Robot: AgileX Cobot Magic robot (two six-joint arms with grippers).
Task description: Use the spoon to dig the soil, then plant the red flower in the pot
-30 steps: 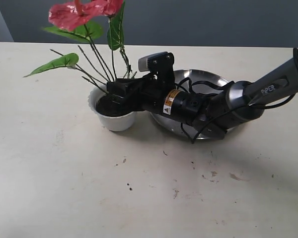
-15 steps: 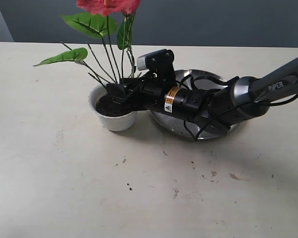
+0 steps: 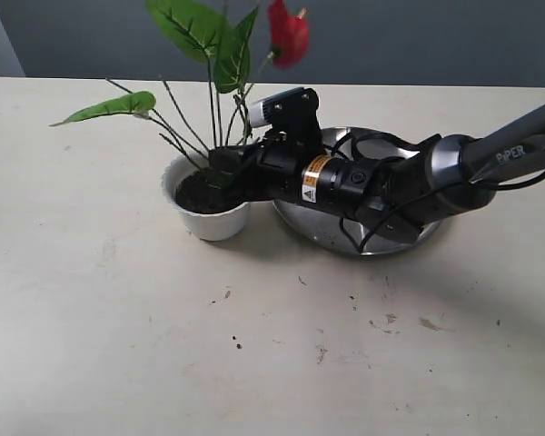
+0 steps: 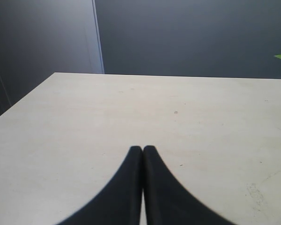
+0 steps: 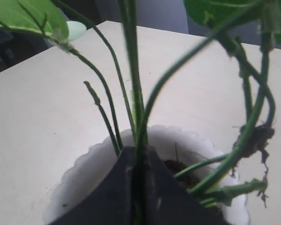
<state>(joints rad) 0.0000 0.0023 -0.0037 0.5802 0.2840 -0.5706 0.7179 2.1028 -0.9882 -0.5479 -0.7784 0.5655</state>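
The white scalloped pot point(image 3: 205, 221) stands left of centre, holding dark soil point(image 3: 196, 192). My right gripper point(image 3: 225, 168) reaches across over the pot's rim, shut on the stems of the red flower point(image 3: 289, 33). The plant stands nearly upright, its green leaves spreading above and to the left. In the right wrist view the gripper point(image 5: 139, 154) clamps a green stem point(image 5: 133, 79) above the pot point(image 5: 79, 176) and the soil point(image 5: 180, 171). My left gripper point(image 4: 143, 149) is shut on nothing above bare table. The spoon is out of view.
A large round steel plate point(image 3: 389, 238) lies right of the pot, under my right arm. Crumbs of soil point(image 3: 381, 320) are scattered over the table in front of it. The table's far edge runs behind the plant.
My right gripper has tipped the flower from leaning left to nearly upright. The red bloom swung from upper left to the right, and the gripper stayed at about the same height over the pot.
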